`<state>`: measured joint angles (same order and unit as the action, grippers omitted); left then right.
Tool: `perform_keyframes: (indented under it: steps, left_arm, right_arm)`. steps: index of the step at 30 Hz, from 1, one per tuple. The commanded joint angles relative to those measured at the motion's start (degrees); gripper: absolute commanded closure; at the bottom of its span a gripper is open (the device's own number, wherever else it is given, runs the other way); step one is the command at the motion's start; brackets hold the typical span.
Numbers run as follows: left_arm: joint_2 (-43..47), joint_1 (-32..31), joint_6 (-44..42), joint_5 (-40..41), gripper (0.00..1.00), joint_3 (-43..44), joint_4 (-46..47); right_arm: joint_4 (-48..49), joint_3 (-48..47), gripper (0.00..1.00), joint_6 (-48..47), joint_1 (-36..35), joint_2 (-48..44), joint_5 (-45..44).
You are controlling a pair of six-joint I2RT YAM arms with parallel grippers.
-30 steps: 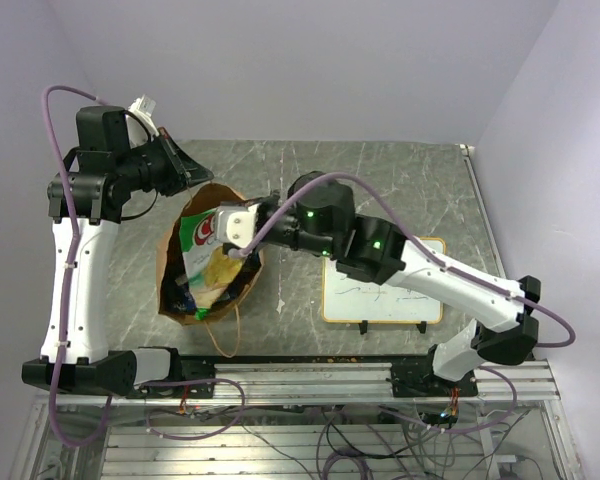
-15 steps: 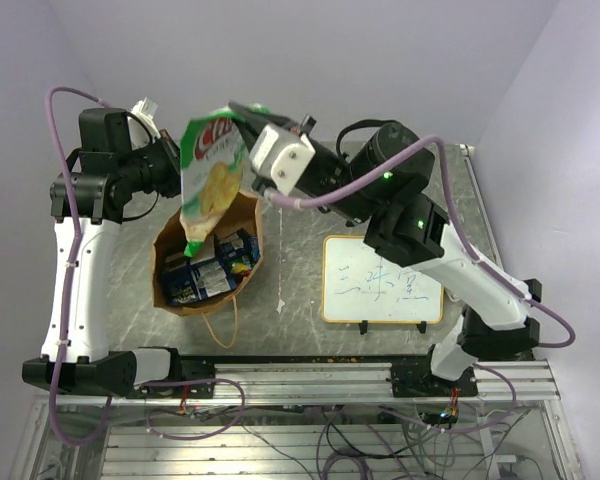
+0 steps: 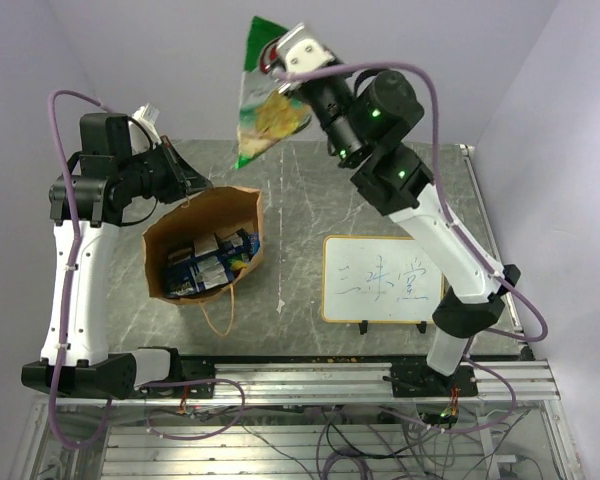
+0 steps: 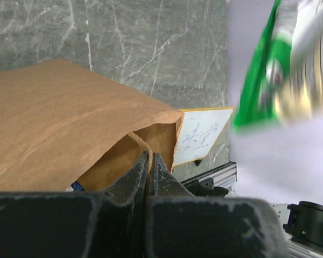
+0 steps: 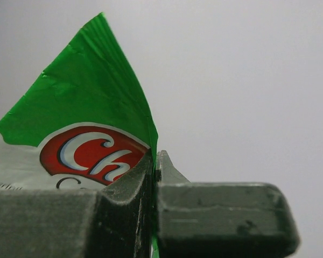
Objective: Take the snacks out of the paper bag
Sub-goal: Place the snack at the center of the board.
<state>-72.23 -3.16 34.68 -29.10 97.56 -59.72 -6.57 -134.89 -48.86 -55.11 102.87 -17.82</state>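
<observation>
Snack bag [image 3: 265, 115] high above paper bag [image 3: 220, 210]

We see the right gripper [image 3: 273, 60] clenched on the green snack bag's top edge, holding it in the air above the desk [image 3: 310, 190]. Left gripper [image 3: 193, 182] pinches the paper bag's rim. Blue packets [image 3: 205, 270] lie inside.

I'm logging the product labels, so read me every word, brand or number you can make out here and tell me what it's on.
"Ch": white letters in a red oval on the green bag, pinched in the right hand; the rest is cut off.
Blue handwriting on the whiteboard: too small to read.
Print on the blue packets in the paper bag: too small to read.
</observation>
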Motion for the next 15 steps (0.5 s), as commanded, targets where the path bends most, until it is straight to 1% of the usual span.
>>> perform_keyframes:
  steps: [1,7,12,15]
  left_arm:
    - [0.57,-0.01,-2.17,0.81,0.93,2.11,-1.73]
    - [0.01,-0.01,-2.65,1.35,0.93,3.07,-2.44]
    - [-0.02,-0.01,-2.49,1.51,0.93,3.05,-1.98]
    - [0.22,-0.01,-2.52,1.16,0.93,3.16,-1.31]
  right_arm:
    - [5.08,4.21,1.00,5.39,5.68,-2.76,-3.74]
    - [3.94,13.17,1.00,11.70,14.03,-3.72,-4.16]
    - [2.82,20.25,1.00,13.46,16.23,-1.53,-3.72]
    - [0.02,21.20,1.00,15.16,16.26,1.70,-4.76]
